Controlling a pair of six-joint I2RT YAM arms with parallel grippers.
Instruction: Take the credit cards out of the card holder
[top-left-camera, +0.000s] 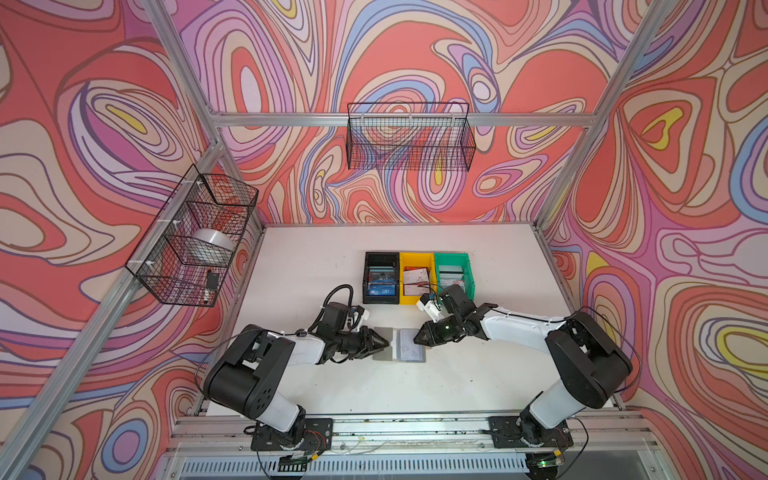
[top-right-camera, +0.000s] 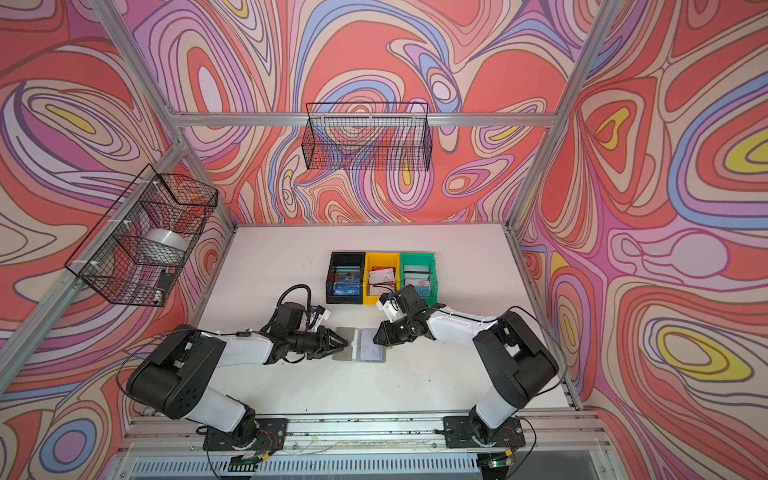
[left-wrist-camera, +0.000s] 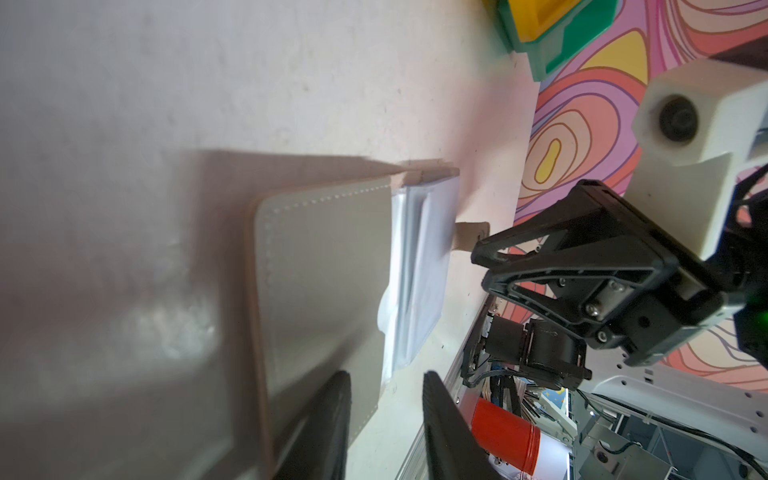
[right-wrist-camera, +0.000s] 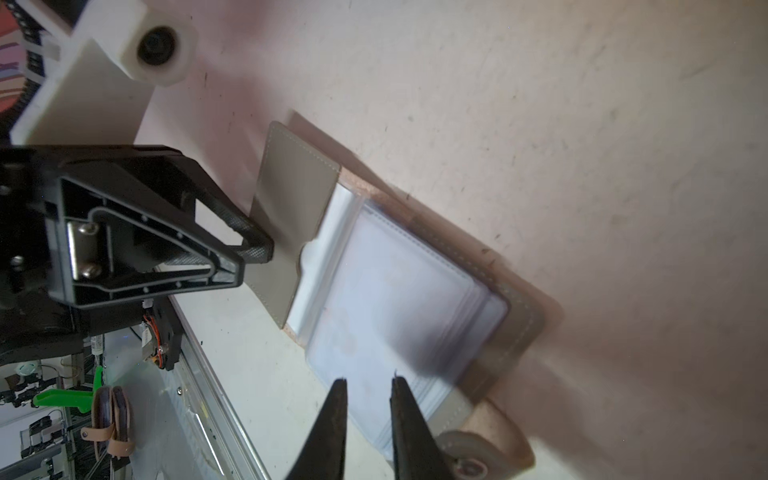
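Nearest, just the rail (top-left-camera: 415, 428). Then left gripper (top-left-camera: 385, 343), jaws slightly apart, seemingly pinning the flap (right-wrist-camera: 297, 195) to keep the card holder (top-left-camera: 405, 351) spread on the table (top-left-camera: 311, 266); right gripper (top-left-camera: 417, 339), narrowly apart, empty, over its sleeves (right-wrist-camera: 395, 282). Farther back, white credit cards (top-left-camera: 415, 277) in the yellow bin (top-left-camera: 417, 254).

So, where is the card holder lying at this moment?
In both top views the card holder lies open on the white table, between the left gripper and the right gripper, nearer the arm bases than the yellow bin.
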